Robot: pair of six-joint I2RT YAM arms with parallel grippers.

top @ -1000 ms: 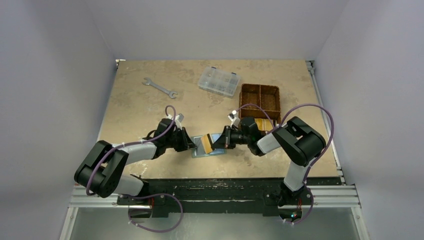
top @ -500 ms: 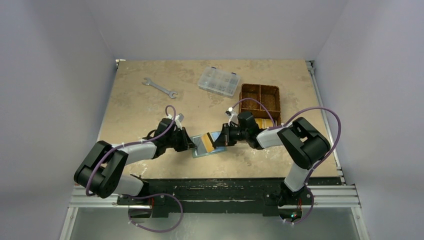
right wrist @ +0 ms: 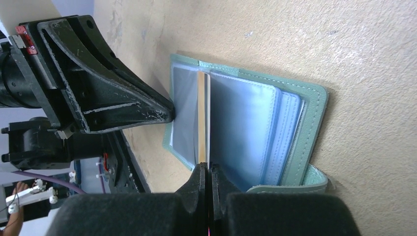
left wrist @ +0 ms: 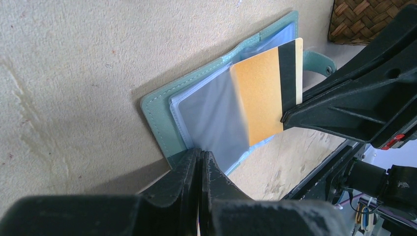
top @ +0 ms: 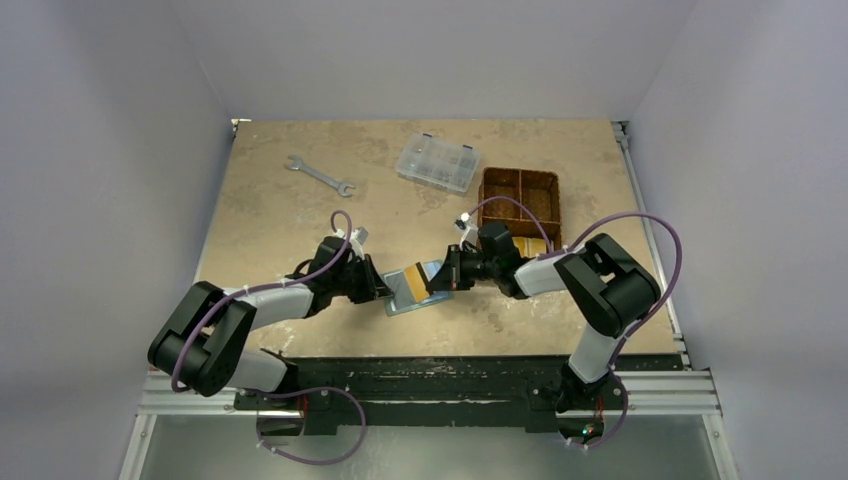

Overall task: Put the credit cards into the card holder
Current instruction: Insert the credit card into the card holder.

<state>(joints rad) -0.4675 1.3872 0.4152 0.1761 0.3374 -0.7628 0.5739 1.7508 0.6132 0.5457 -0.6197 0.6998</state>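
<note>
**Left arm.** Reaches low and forward-right across the tabletop [top: 280,230], forearm near level. Left end effector [left wrist: 200,158] is closed, its fingers pinched together on the near edge of the card holder [left wrist: 162,105], at the clear pocket leaves.

**Right arm.** Elbow raised and bent out to the right, with the forearm running left and low toward the centre. Right end effector [right wrist: 206,173] is closed on the orange card [right wrist: 201,118], gripping it by one short end. The left wrist view shows the grip lying beside the card's dark stripe.

**Card holder** [top: 415,292]. Sage green, lying open and flat on the tabletop between the two end effectors, near the front edge. Its snap tab points toward the right arm.

**Orange card** [left wrist: 260,98]. Tilted over the open holder, with its free end slid among the pale blue pockets. One clear leaf overlaps that end.

**Other items.**
- Wrench [top: 320,175], far left.
- Clear compartment box [top: 437,162], far centre.
- Brown woven basket [top: 519,200], just right of the box.

All three lie well apart from the holder.

**Change from one second ago.**
- The right wrist has swung slightly toward the far side.
- The right elbow has moved outward to the right, so the forearm lies flatter.
- The orange card sits a little farther over the holder.
- The left arm, wrench, box and basket are unchanged.
</note>
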